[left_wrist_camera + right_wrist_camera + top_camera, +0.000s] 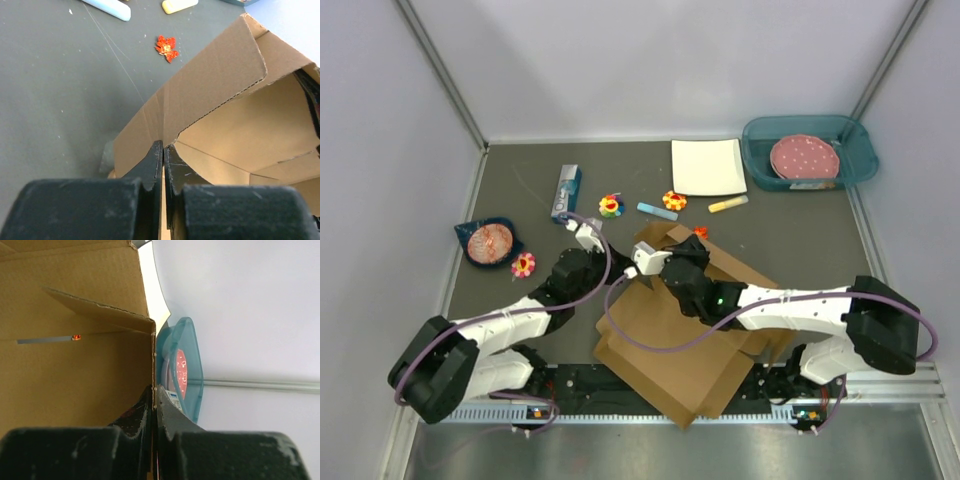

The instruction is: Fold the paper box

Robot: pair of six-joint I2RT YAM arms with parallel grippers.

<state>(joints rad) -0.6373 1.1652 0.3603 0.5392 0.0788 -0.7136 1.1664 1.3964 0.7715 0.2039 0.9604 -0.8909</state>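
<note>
The paper box (670, 350) is a brown corrugated cardboard sheet with flaps, lying partly raised in front of the arm bases. My left gripper (610, 285) is at its left edge. In the left wrist view, the left gripper (163, 146) is shut on the edge of an upright wall of the paper box (210, 90). My right gripper (672, 262) reaches across to the box's far left corner. In the right wrist view, the right gripper (154, 390) is shut on the edge of a standing panel of the paper box (75, 375).
At the back stand a white square plate (708, 166) and a teal tray (855, 150) holding a pink dotted plate (805, 157). Blue chalk (656, 210), yellow chalk (728, 204), small flowers (610, 205), a blue packet (566, 192) and a dark dish (490, 242) lie beyond and left of the box.
</note>
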